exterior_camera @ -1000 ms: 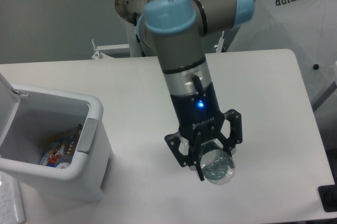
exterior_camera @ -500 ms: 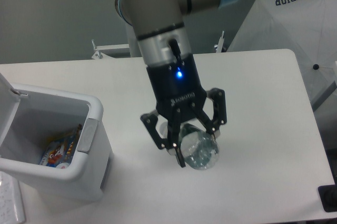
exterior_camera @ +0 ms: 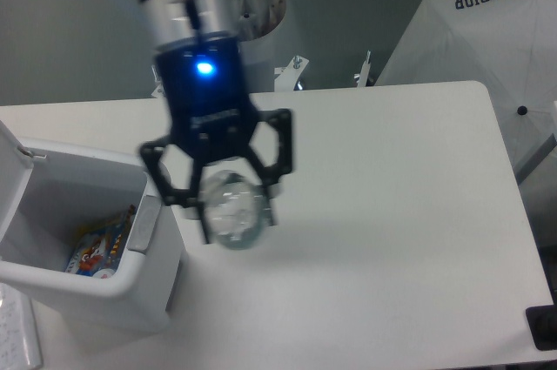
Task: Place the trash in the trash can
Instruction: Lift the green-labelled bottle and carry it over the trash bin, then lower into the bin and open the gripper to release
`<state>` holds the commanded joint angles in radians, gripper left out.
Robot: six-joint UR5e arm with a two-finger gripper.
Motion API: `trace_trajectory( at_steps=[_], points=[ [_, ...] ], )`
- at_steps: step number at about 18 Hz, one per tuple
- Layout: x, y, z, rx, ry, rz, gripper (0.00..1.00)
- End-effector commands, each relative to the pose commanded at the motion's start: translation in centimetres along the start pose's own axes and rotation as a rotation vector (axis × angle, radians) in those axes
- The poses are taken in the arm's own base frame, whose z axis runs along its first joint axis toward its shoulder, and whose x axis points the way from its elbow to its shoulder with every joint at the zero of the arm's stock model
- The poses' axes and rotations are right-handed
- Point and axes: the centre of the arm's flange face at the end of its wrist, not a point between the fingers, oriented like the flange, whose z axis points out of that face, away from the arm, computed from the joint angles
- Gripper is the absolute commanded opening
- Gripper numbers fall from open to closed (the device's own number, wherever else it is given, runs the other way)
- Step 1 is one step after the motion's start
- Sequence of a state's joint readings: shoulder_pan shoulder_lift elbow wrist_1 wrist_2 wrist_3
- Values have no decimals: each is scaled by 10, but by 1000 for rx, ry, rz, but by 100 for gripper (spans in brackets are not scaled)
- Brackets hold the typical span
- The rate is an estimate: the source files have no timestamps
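Observation:
My gripper [exterior_camera: 233, 216] is shut on a clear plastic bottle [exterior_camera: 231, 211], seen end-on from its crumpled base, and holds it above the table just right of the trash can. Its label is hidden, so I cannot tell which bottle it is. The other bottle is out of view. The trash can [exterior_camera: 152, 213] is a boxy white bin with a grey panel on its right rim, standing at the left with its lid [exterior_camera: 10, 180] open. Colourful wrappers [exterior_camera: 100, 246] lie inside it.
The white table [exterior_camera: 392, 213] stretches to the right. A white umbrella marked SUPERIOR [exterior_camera: 487, 30] leans behind the far right corner. A dark object [exterior_camera: 543, 328] sits at the table's front right edge. A white keypad-like thing [exterior_camera: 17, 335] lies at the front left.
The gripper has carried the bottle up and to the left, from the middle-right of the table to just beside the trash can's right rim.

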<state>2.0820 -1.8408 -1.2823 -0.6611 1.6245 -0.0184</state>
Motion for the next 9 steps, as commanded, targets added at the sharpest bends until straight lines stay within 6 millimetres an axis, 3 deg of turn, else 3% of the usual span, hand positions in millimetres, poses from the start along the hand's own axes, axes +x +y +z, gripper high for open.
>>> trace_trajectory(
  at_steps=[3, 7, 9],
  points=[
    [17, 9, 4, -17, 24, 17, 63],
    [60, 31, 15, -58, 73, 67, 63],
    [68, 42, 20, -81, 82, 74, 64]
  ],
)
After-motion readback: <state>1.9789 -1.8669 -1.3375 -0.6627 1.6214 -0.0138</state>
